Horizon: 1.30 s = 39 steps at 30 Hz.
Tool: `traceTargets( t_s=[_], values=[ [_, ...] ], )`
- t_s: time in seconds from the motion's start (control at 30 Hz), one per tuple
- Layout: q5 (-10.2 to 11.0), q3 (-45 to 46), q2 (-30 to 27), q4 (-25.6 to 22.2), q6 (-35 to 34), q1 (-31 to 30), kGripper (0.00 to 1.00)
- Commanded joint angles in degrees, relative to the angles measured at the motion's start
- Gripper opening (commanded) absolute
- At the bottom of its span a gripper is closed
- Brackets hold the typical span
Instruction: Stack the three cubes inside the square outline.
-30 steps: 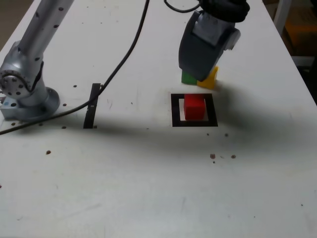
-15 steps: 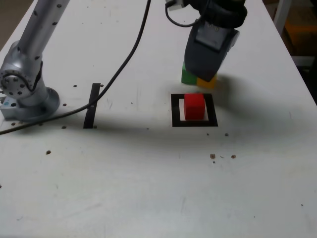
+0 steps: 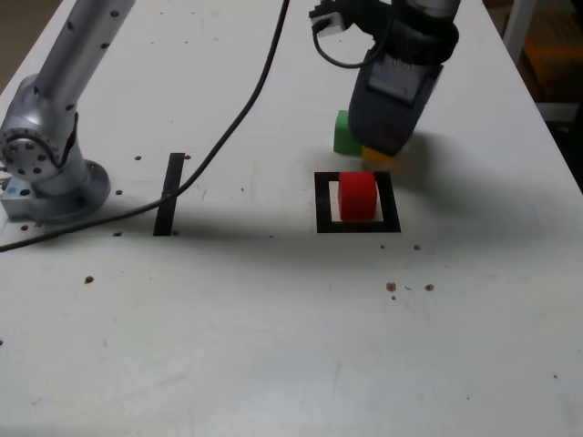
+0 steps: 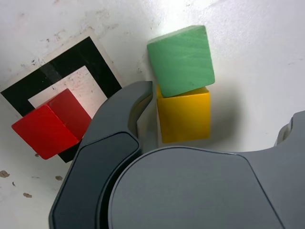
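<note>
Three matte solid cubes on my feed, grey gripper (image 4: 217,121) jaws spread wide astride yellow cube (image 4: 184,115), green cube (image 4: 182,59) touching beyond, red cube (image 3: 357,195) inside black square outline (image 3: 356,225) beside.

Bright, sharp views; soft shadows

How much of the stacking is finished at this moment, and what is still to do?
Done: the red cube sits inside the square outline. In hand: nothing yet; the gripper is open over the yellow cube, which rests on the table touching the green cube. Left: place yellow and green on the red one.
</note>
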<state>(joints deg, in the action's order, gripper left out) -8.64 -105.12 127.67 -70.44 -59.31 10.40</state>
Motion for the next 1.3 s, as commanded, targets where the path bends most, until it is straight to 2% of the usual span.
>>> traceTargets(
  t_s=[0.0,0.17,0.4,0.63,0.93,1.27],
  values=[
    [-0.7,0.3,0.6,0.4,0.3,0.1,0.99],
    [-2.0,0.1,1.3,0.0,0.4,0.3,0.97],
    [-2.7,-1.5,2.0,-1.5,1.0,1.8,0.9],
    [-5.6,-2.7,3.1,-2.2,4.3,4.2,0.86],
    [-6.5,-3.1,4.4,-2.6,4.8,4.0,0.83],
    [-8.1,-7.0,6.3,-6.3,7.1,4.6,0.68]
  ],
)
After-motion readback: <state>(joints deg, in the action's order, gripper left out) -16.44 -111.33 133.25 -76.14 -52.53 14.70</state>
